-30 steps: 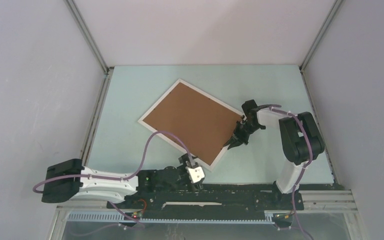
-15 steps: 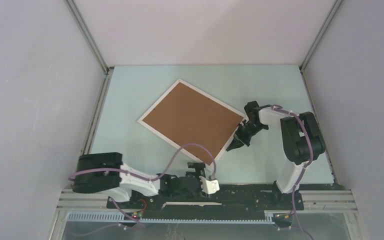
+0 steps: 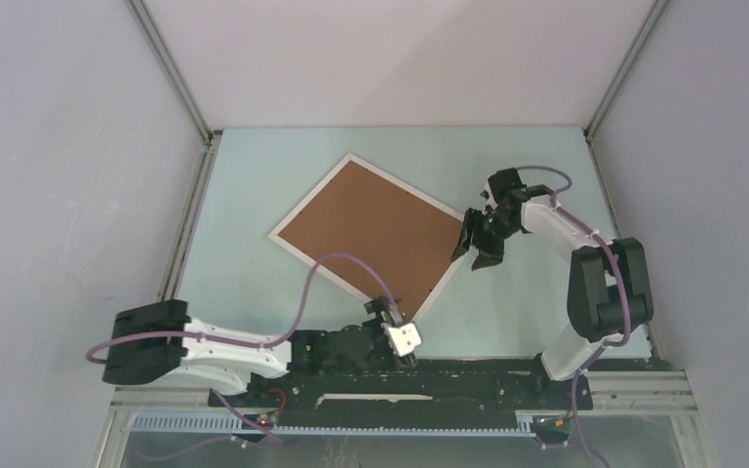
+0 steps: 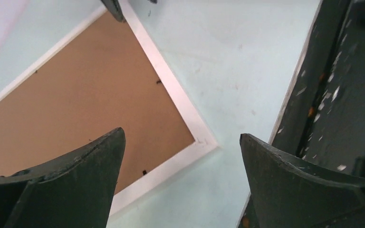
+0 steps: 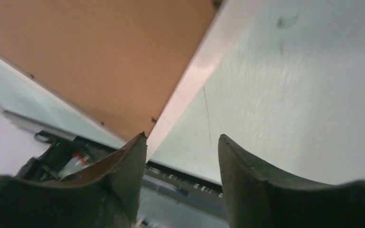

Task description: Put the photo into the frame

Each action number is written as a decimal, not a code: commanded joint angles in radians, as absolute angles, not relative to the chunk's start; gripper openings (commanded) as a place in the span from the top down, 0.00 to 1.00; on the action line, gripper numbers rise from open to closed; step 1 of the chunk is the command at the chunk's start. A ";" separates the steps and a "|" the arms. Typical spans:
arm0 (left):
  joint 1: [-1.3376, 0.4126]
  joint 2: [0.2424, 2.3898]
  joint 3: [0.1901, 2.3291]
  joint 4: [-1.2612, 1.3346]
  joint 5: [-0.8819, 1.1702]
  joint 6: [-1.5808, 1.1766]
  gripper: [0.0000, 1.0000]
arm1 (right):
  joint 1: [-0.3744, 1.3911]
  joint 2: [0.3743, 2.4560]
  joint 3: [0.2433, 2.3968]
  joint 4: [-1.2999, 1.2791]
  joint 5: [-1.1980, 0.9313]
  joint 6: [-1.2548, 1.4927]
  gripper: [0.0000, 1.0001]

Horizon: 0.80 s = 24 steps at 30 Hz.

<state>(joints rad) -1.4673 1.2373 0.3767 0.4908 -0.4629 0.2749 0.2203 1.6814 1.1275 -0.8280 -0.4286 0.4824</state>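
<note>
The frame (image 3: 309,199) lies face down and askew on the pale table, its thin white border round a brown backing board (image 3: 371,234). The photo is hidden. My right gripper (image 3: 478,252) hangs open just off the frame's right corner, with nothing between its fingers. In the right wrist view, the gripper (image 5: 182,135) looks along the frame's white edge (image 5: 195,76) and the board (image 5: 100,57). My left gripper (image 3: 386,314) stands wide open and empty by the frame's near corner. The left wrist view shows that corner (image 4: 204,142) between the gripper's (image 4: 181,133) fingers.
A black base rail (image 3: 449,375) runs along the near edge of the table and also shows as a dark strip (image 4: 332,95) to the right of the left fingers. Grey walls with metal corner posts (image 3: 171,73) close in the table at left, back and right.
My right gripper has opened and pulled back from the frame's lower right edge toward its right corner. The left arm swung near its base and has come back to the near corner.
</note>
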 commanded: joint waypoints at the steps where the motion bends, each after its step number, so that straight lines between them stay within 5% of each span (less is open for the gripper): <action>1: -1.387 1.099 0.390 0.434 -0.351 0.053 0.00 | 0.216 1.645 1.229 -0.658 -0.270 0.256 0.30; 10: -1.094 0.989 0.592 -0.092 -0.249 -0.511 0.00 | 0.221 1.971 1.651 -0.664 -0.114 -0.011 0.20; 17: -0.796 0.964 0.545 -0.250 0.005 -0.892 0.00 | 0.215 2.207 1.931 -0.835 -0.184 -0.132 0.33; 24: -0.635 1.035 0.405 -0.212 0.169 -1.132 0.00 | 0.200 2.226 1.853 -0.810 -0.261 -0.151 0.39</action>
